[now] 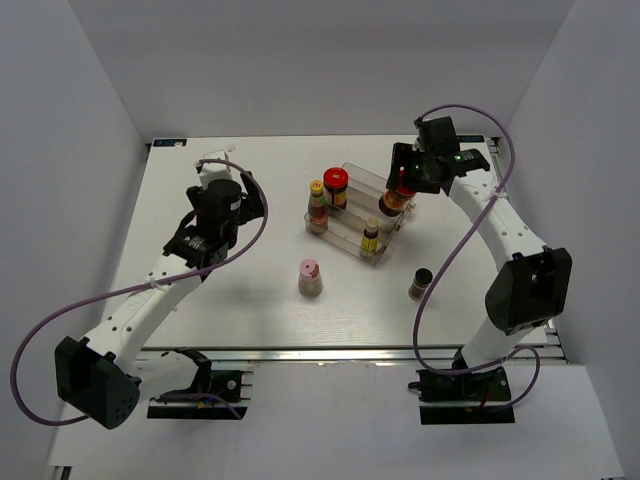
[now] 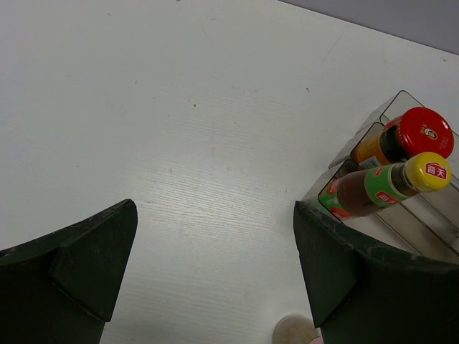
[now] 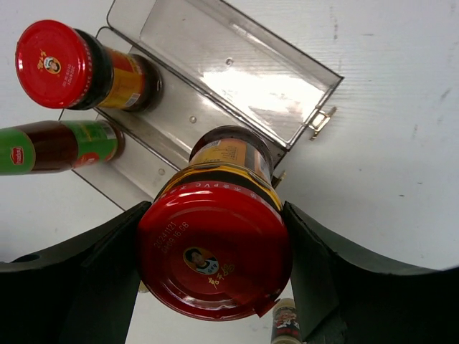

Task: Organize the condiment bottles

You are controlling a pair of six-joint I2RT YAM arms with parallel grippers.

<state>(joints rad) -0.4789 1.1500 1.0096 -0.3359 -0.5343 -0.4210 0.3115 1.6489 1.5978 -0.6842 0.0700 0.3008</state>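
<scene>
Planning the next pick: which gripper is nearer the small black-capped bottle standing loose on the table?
Right. The right gripper, shut on a red-lidded jar at the rack, is just beyond the black-capped bottle; the open left gripper is far off, past the rack.

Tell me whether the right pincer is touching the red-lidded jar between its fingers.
Touching. In the right wrist view, the right pincer has both fingers pressed against opposite sides of the red-lidded jar, with no gap showing.

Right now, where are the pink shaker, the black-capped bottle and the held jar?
pink shaker (image 1: 309,268): top view, its pink cap.
black-capped bottle (image 1: 423,274): top view, its black cap.
held jar (image 3: 215,251): right wrist view, its red lid.
</scene>
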